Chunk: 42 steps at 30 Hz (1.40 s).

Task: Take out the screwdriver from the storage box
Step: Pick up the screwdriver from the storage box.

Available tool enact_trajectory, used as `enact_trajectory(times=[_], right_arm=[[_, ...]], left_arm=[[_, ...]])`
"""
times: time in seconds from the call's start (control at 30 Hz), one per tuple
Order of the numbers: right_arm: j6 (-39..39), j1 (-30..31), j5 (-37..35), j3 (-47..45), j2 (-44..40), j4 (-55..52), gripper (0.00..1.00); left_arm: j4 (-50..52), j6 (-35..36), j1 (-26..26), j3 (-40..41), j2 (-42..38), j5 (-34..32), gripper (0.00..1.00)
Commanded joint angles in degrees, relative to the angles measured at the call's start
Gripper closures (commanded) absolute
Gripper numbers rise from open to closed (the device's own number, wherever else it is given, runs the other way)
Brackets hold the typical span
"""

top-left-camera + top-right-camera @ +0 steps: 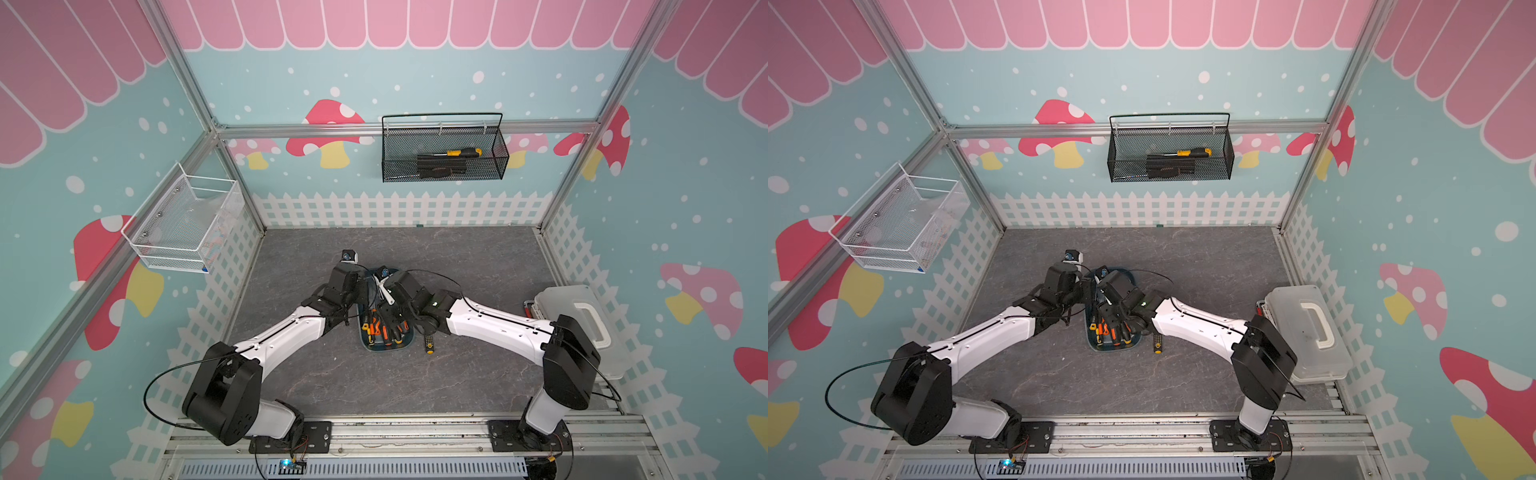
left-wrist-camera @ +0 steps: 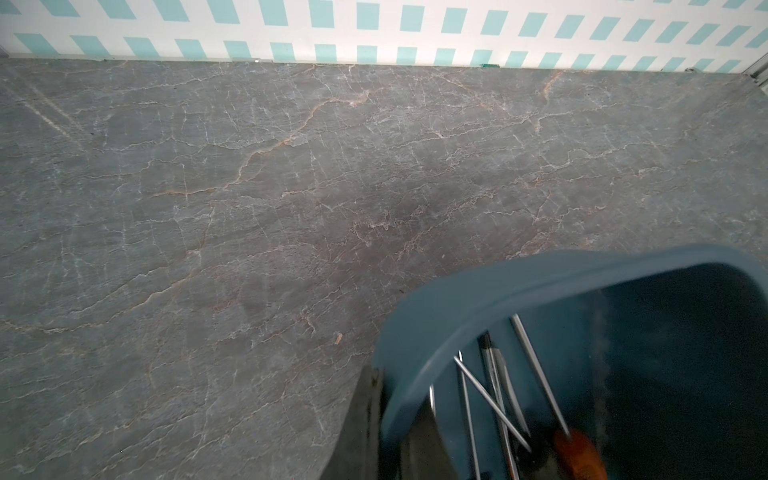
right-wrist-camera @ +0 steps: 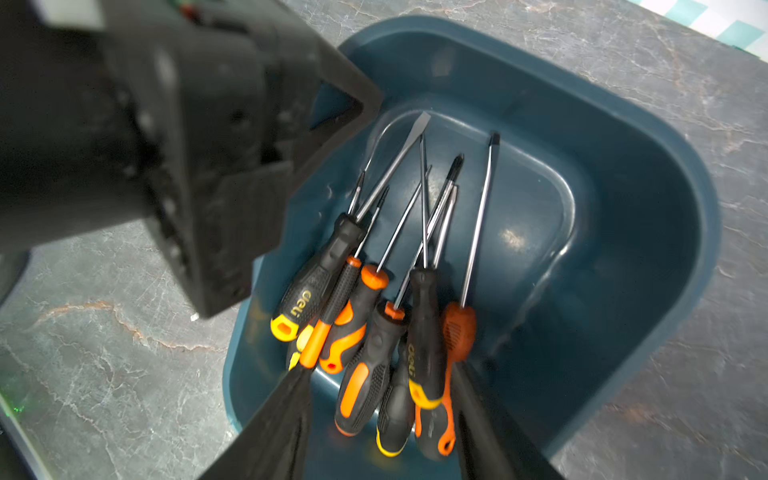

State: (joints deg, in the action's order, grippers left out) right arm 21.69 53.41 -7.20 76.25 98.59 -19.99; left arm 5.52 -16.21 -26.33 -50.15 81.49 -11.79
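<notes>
The dark teal storage box [image 1: 387, 348] [image 1: 1113, 347] sits mid-table and holds several screwdrivers [image 3: 376, 361] with black, orange and yellow handles, shafts pointing away from me. My left gripper [image 2: 395, 401] [image 1: 360, 300] is shut on the box's left wall [image 2: 419, 332], one finger outside and one inside. Over the handle ends hangs my right gripper [image 3: 380, 370] [image 1: 391, 319], open, its two fingers [image 3: 291, 415] straddling the pile of handles and gripping none of them. The left gripper's black body [image 3: 199, 145] fills one corner of the right wrist view.
One black-and-yellow screwdriver [image 1: 429, 344] [image 1: 1157, 343] lies on the table just right of the box. A black mesh basket [image 1: 444, 166] on the back wall holds another. A white wire basket [image 1: 183, 224] hangs on the left wall, and a translucent case [image 1: 582, 320] stands at the right.
</notes>
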Motion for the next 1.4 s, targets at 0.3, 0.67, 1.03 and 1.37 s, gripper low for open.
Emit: enact_trajectory(times=[0.3, 0.67, 1.03, 1.37], right_arm=[[-1.8, -3.5, 4.7, 2.4, 6.7, -2.0, 0.49], [-3.3, -4.9, 5.4, 4.9, 9.5, -2.3, 0.55], [-3.5, -5.0, 7.0, 5.1, 10.0, -1.6, 0.67], [-3.5, -5.0, 8.7, 5.7, 13.2, -0.5, 0.70]], left_arm=[[-2.6, -1.5, -0.1, -0.2, -1.9, 1.4, 1.00], [-2.5, -1.5, -0.1, -0.1, -1.8, 1.3, 1.00], [-2.2, -2.2, -0.1, -0.4, -1.0, 1.2, 1.00], [-1.8, -2.3, -0.1, -0.6, -0.8, 1.0, 1.00]])
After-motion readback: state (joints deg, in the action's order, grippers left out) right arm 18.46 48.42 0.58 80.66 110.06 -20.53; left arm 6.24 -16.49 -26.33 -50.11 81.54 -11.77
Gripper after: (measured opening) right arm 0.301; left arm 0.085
